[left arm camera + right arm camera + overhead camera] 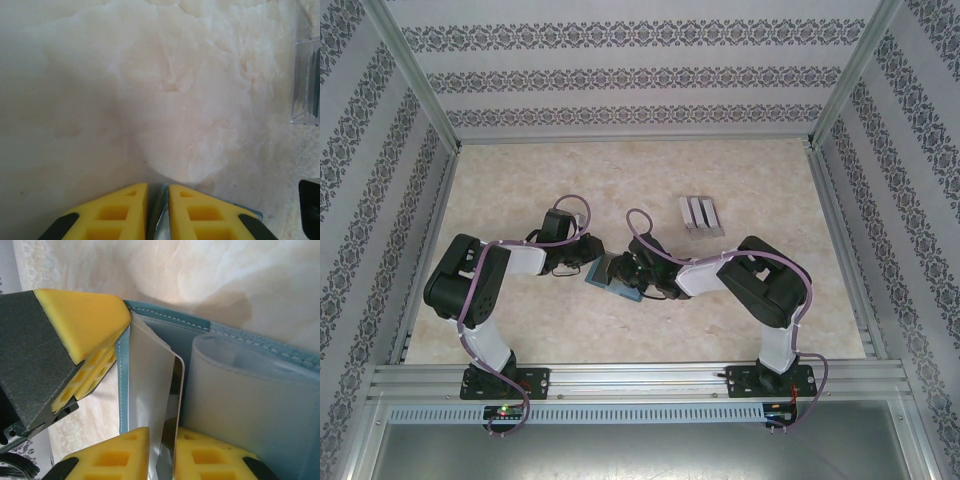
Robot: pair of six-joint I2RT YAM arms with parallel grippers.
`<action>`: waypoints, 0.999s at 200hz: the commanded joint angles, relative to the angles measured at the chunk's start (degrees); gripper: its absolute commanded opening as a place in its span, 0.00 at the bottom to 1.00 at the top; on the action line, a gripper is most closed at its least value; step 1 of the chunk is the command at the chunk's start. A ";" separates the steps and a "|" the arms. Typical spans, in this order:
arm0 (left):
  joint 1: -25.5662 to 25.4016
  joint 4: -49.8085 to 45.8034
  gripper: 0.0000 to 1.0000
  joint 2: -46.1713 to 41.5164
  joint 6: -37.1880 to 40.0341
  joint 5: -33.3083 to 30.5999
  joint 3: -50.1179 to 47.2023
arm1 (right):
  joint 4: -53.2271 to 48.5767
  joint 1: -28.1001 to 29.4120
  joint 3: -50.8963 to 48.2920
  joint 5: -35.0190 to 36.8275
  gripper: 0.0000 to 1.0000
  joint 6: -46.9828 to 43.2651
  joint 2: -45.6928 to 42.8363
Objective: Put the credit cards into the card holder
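Observation:
The teal card holder (611, 284) lies open at the table's middle, between both arms. My left gripper (158, 197) is shut on a thin teal edge of it (161, 210); one of its yellow fingers (82, 320) shows at the holder's corner in the right wrist view. A white-grey credit card (147, 385) stands on edge inside the holder (165, 322), beside the pale inner leaves (240, 405). The card's lower end runs down between the fingers of my right gripper (162, 440), which stand narrowly apart around it. Whether they pinch it is unclear.
A clear plastic three-slot stand (700, 215) sits behind and to the right of the holder, and its corner (306, 82) shows at the right edge of the left wrist view. Aluminium rails and patterned walls enclose the marbled tabletop (520, 200).

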 commanded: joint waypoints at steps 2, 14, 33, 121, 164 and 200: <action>-0.10 -3.28 0.17 2.53 0.24 -0.62 -1.72 | -4.21 0.68 -0.62 1.50 0.23 -1.74 -1.36; -0.08 -4.05 0.14 2.58 0.68 -1.27 -1.53 | -5.39 0.42 -1.68 1.78 0.29 -1.85 -2.86; -0.13 -4.09 0.13 2.93 0.58 -1.47 -1.42 | -7.39 0.33 -2.96 2.08 0.33 -2.87 -5.25; -0.06 -4.77 0.15 3.39 0.65 -1.58 -1.07 | -17.99 2.23 -7.97 7.52 0.41 -4.16 -17.31; -0.13 -5.09 0.15 3.75 0.73 -1.68 -0.96 | -17.64 2.85 -8.94 7.87 0.42 -3.02 -15.78; -0.07 -5.22 0.16 4.05 0.73 -1.65 -0.72 | -16.62 3.34 -7.09 6.96 0.43 -2.31 -12.42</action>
